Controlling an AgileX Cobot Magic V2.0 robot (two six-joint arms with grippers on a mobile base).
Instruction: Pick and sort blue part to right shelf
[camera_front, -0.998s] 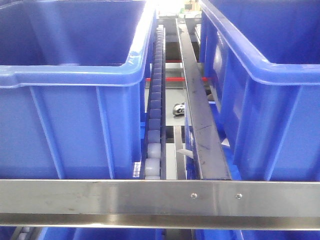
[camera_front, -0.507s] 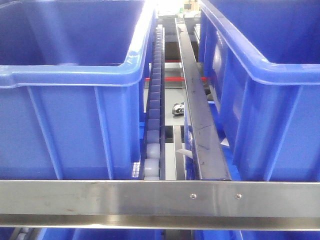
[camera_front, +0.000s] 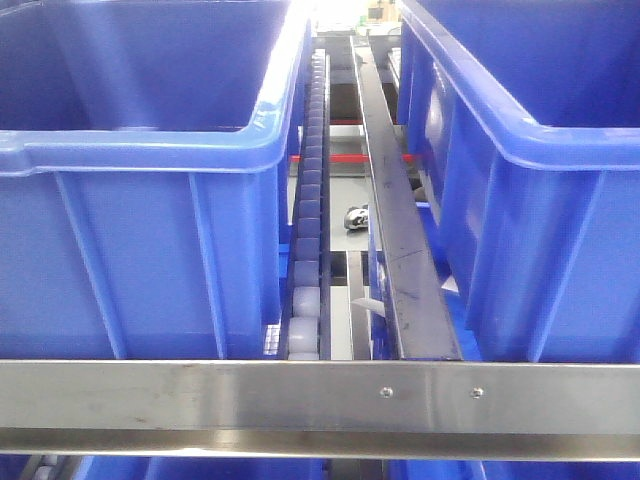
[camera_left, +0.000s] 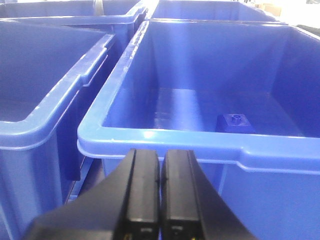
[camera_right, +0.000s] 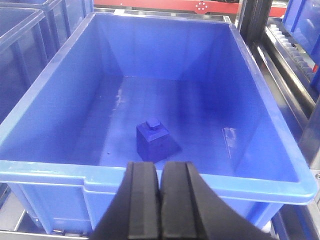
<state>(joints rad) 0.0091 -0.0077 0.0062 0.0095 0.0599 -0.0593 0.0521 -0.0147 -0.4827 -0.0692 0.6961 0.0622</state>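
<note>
A small blue part (camera_right: 153, 140), a cube with a square stud on top, rests on the floor of a large blue tote bin (camera_right: 280, 180) in the right wrist view. My right gripper (camera_right: 160, 172) hovers just outside that bin's near rim, shut with nothing between its black fingers. In the left wrist view another blue part (camera_left: 234, 122) lies at the bottom of a blue bin (camera_left: 150, 140). My left gripper (camera_left: 160, 160) is shut and empty in front of that bin's near rim. The right shelf shows in the front view as a brushed metal rail (camera_front: 300, 395) with roller tracks (camera_front: 310, 220).
Two large blue totes (camera_front: 140, 150) (camera_front: 530, 150) flank the roller track and a dark steel divider (camera_front: 395, 230) in the front view. More blue bins (camera_left: 45, 90) sit beside the left gripper's bin. A rack post and rollers (camera_right: 285, 55) stand right of the right bin.
</note>
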